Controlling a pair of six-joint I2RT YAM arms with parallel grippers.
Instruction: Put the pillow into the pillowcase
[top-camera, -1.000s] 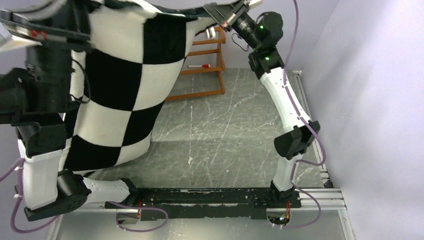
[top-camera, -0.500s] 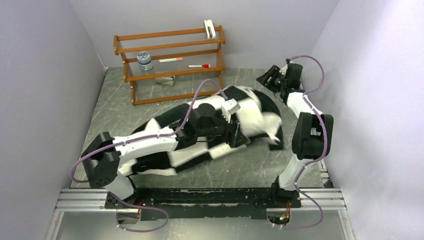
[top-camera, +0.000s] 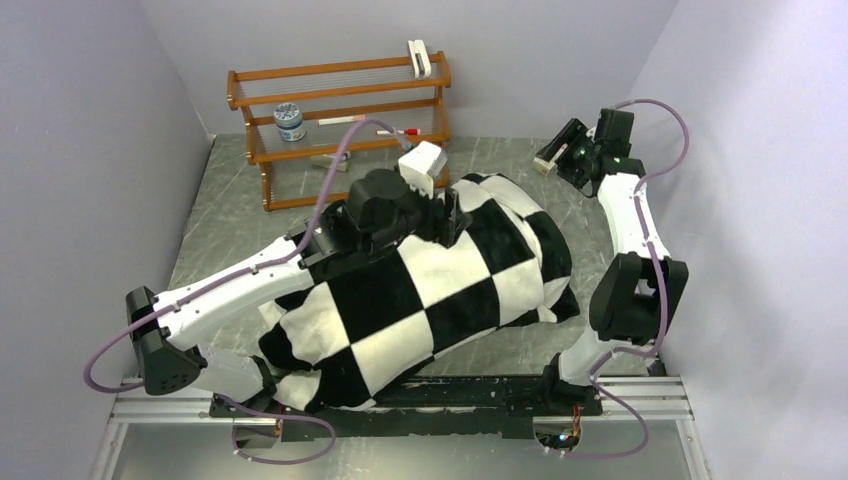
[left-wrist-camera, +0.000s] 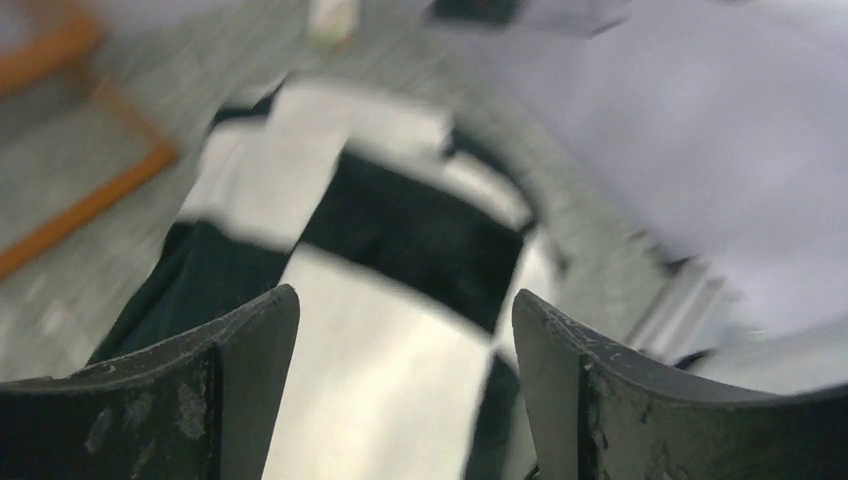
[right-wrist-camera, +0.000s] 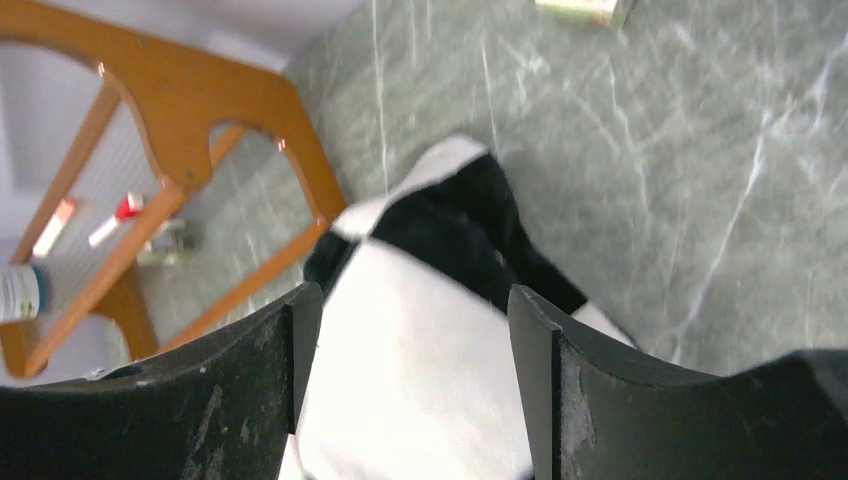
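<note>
The black-and-white checkered pillowcase (top-camera: 430, 290) lies plump on the table, stretching from the near left to the middle right. The pillow is hidden; no plain white cushion shows. My left gripper (top-camera: 449, 222) hovers over the pillowcase's far end. In the left wrist view that gripper (left-wrist-camera: 403, 310) stands open with nothing between its fingers and the blurred pillowcase (left-wrist-camera: 420, 230) below. My right gripper (top-camera: 550, 160) is up at the back right, apart from the cloth. In the right wrist view it (right-wrist-camera: 412, 298) is open and looks down on a corner of the pillowcase (right-wrist-camera: 440, 240).
A wooden rack (top-camera: 340, 130) stands at the back with a jar (top-camera: 289, 120), a red-capped marker (top-camera: 398, 131) and a white item (top-camera: 418, 55) on top. Purple walls close in on both sides. A metal rail (top-camera: 660, 400) runs along the near edge.
A second ago both grippers held the pillowcase high near the camera. Both have since opened, the pillowcase has dropped onto the table, and both arms have come down, the right one away to the back right.
</note>
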